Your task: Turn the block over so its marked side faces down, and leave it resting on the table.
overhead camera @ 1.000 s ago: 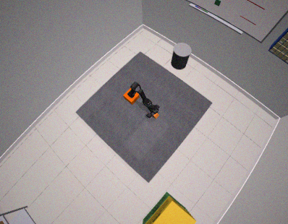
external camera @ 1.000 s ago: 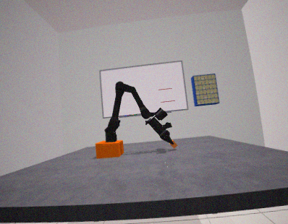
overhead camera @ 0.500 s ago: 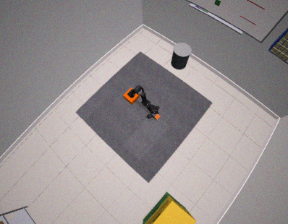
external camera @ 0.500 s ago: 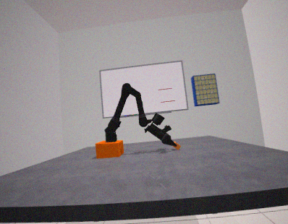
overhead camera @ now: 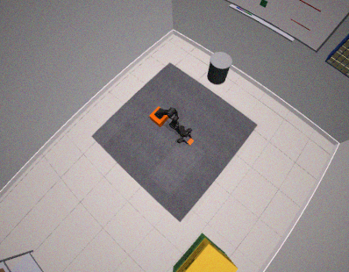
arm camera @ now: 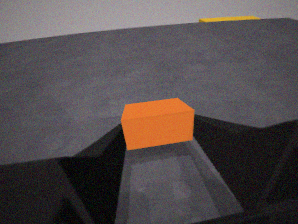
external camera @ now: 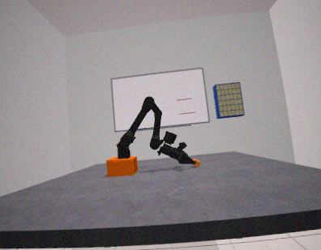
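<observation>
The orange block (overhead camera: 190,141) (external camera: 197,163) (arm camera: 158,131) is between the fingertips of my gripper (overhead camera: 188,139) (external camera: 193,161) (arm camera: 156,122), which is shut on it. The gripper slants forward and down at a shallow angle, and the block is tilted with it. In the exterior view the block is low over the dark grey table (overhead camera: 138,132) (external camera: 115,202) (arm camera: 60,90); whether its lower edge touches is too small to tell. The two faces seen in the wrist view are plain orange. The marked side cannot be made out in any view.
The arm stands on an orange base (overhead camera: 159,122) (external camera: 122,167) behind the gripper. A dark cylinder with a grey top (overhead camera: 218,70) stands on the floor beyond the table. A yellow box (overhead camera: 210,259) (arm camera: 230,19) lies off beyond another table edge.
</observation>
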Tool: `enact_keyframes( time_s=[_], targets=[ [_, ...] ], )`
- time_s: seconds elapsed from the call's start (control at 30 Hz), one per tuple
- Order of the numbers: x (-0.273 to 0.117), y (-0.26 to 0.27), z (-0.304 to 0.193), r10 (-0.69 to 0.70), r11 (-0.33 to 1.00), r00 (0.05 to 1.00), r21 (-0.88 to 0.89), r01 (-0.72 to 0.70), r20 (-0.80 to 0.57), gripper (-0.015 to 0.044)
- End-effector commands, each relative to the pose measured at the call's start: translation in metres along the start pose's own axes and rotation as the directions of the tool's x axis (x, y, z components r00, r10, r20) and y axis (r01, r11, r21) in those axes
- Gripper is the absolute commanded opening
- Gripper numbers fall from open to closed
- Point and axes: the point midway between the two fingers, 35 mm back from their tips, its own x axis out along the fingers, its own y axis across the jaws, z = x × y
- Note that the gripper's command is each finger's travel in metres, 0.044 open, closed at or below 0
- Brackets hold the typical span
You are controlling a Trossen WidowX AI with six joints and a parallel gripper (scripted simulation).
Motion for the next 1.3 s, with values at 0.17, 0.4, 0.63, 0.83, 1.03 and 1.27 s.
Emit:
enact_keyframes(
  time_s=[0.17,0.4,0.63,0.83,1.03,1.27],
  targets=[
    [-0.0145,-0.0012,-0.0091,-0.004,1.000,0.997,-0.003,0.005,0.079,0.0000],
    [-0.0164,-0.0011,-0.0062,-0.004,1.000,0.995,-0.001,0.005,0.100,0.0000],
    [-0.0164,-0.0011,-0.0062,-0.004,1.000,0.995,-0.001,0.005,0.100,0.0000],
    [-0.0164,-0.0011,-0.0062,-0.004,1.000,0.995,-0.001,0.005,0.100,0.0052],
    [-0.0164,-0.0011,-0.0062,-0.004,1.000,0.995,-0.001,0.005,0.100,0.0210],
    [-0.0164,-0.0011,-0.0062,-0.004,1.000,0.995,-0.001,0.005,0.100,0.0394]
  ],
)
